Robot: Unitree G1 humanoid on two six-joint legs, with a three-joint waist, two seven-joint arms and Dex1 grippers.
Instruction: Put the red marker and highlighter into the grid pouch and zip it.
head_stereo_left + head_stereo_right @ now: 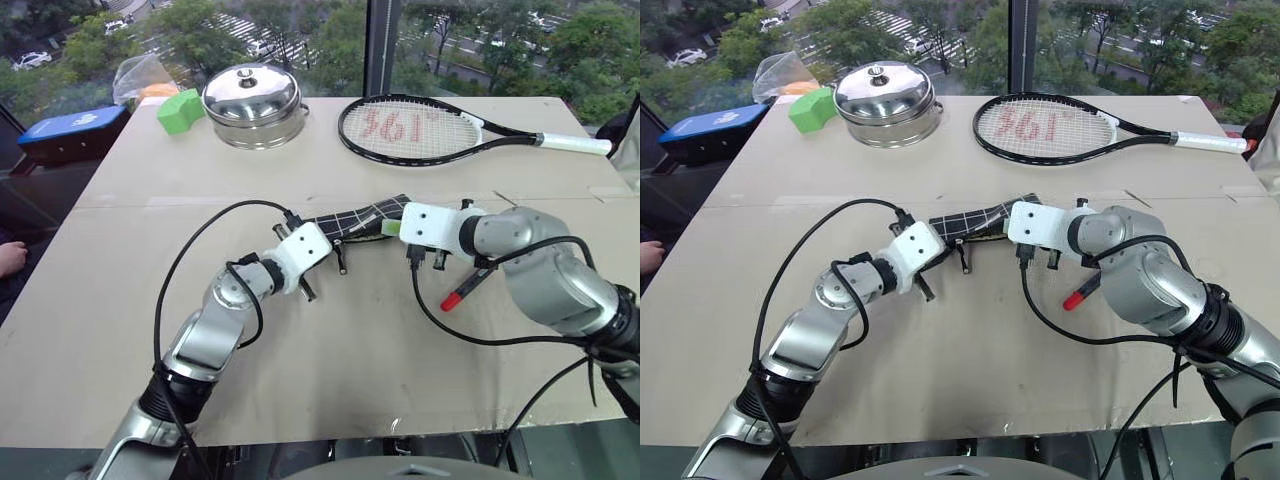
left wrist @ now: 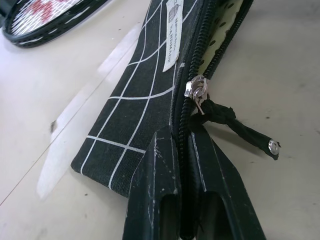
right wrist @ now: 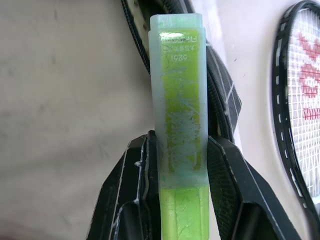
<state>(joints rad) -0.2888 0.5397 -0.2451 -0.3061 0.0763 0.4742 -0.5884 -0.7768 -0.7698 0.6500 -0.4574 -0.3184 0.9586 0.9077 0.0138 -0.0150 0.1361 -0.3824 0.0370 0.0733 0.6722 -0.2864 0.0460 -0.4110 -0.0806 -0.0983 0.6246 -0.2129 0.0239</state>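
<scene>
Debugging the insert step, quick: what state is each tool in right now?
Left tool: closed on the edge of the black white-grid fabric pouch.
Right tool: closed on the stubby pale-green highlighter.

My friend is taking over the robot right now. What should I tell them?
Left gripper: shut on the grid pouch, pinching its edge by the zipper; the zip is open.
Right gripper: shut on the highlighter, its end pointing at the pouch's mouth.
Red marker: lying on the table beneath the right arm.
Done: pouch held, highlighter picked up.
Left: highlighter in, then marker in, then zip the pouch shut.
</scene>
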